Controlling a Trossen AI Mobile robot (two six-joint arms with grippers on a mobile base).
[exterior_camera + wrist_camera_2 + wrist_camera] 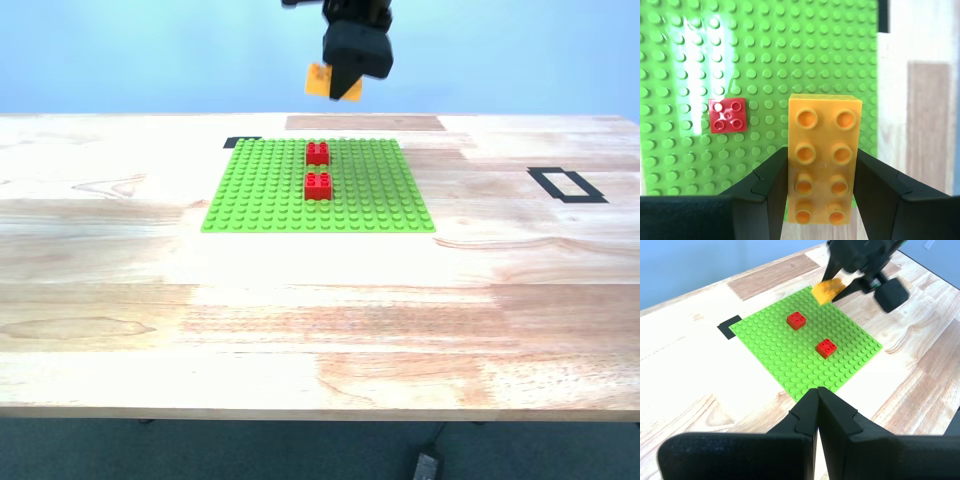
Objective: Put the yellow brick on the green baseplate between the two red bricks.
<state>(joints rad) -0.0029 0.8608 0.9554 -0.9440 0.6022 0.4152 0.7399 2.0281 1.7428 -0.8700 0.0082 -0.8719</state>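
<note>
Clamped in my second claw (821, 187), the yellow brick (823, 155) hangs above the green baseplate (765, 60).

Green baseplate (270, 195): bright green, regular stud grid, glare patch in second wrist view. Two red bricks (318, 153) (318, 185): bright red, four studs each. Yellow brick (824, 157): yellow-orange, eight studs in two rows. Both hands, my first hand (817, 395) and my second hand (821, 195): black. Desk (300, 320): pale wood, mixed grain, one darker brown plank. Black marks (566, 184) on it, possibly tape. Backdrop light blue.
</note>
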